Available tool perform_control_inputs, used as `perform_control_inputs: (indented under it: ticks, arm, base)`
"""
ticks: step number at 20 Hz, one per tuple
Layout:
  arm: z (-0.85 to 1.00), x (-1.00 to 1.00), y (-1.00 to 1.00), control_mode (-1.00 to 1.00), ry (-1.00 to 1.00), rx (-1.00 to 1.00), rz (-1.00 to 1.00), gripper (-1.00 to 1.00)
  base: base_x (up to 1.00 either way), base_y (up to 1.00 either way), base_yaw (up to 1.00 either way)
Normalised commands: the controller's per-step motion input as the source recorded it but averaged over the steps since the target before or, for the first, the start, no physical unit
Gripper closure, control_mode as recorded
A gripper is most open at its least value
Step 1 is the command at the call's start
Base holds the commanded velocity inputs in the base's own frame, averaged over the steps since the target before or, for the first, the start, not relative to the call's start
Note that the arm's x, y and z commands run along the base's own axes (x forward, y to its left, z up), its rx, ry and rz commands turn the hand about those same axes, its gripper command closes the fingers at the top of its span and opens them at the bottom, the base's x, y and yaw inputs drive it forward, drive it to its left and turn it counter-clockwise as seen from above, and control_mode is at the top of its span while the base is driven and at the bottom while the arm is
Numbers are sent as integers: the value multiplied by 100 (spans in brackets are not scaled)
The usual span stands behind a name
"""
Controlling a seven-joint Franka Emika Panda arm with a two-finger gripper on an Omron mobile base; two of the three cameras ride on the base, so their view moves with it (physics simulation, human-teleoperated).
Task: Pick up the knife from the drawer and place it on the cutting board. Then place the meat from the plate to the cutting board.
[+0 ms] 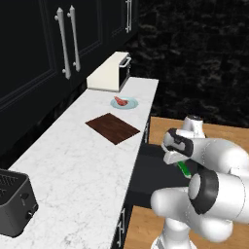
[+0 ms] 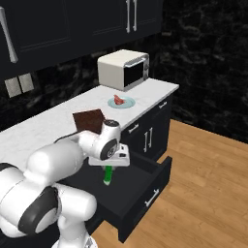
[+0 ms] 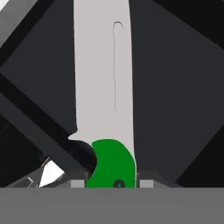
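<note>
My gripper [image 2: 108,163] is shut on the knife [image 2: 107,175], gripping its green handle [image 3: 111,164]. The knife is held level just above the open dark drawer [image 2: 141,190]. In the hand view the pale blade [image 3: 103,74] runs away from the gripper [image 3: 111,183] over the drawer's dark inside. On the white marble counter lies the reddish-brown cutting board [image 1: 113,127] with nothing on it, left of and above the gripper [image 1: 177,159]. Beyond the board sits the pale blue plate [image 1: 125,103] with the red meat [image 1: 120,101] on it.
A cream microwave [image 1: 109,72] stands at the counter's far end behind the plate. A black toaster [image 1: 14,202] sits at the near left of the counter. Tall cabinet doors with long silver handles [image 1: 63,44] rise on the left. Wooden floor [image 2: 203,164] lies right of the drawer.
</note>
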Motion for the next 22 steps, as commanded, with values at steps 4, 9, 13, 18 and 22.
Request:
perform_control_inputs:
  ticks: [4, 9, 13, 18, 22]
  arm:
    - [100, -5, -6, -100, 0, 8, 1, 100]
    - [94, -5, 10, -100, -2, 9, 5, 100]
    - [61, 0, 11, -100, -8, 3, 9, 100]
    - [11, -4, 33, -100, -8, 0, 9, 100]
    - [0, -43, 52, -100, -12, 0, 1, 100]
  base:
    - [0, 0, 0]
    - [0, 0, 0]
    - [0, 0, 0]
    - [0, 0, 0]
    - [0, 0, 0]
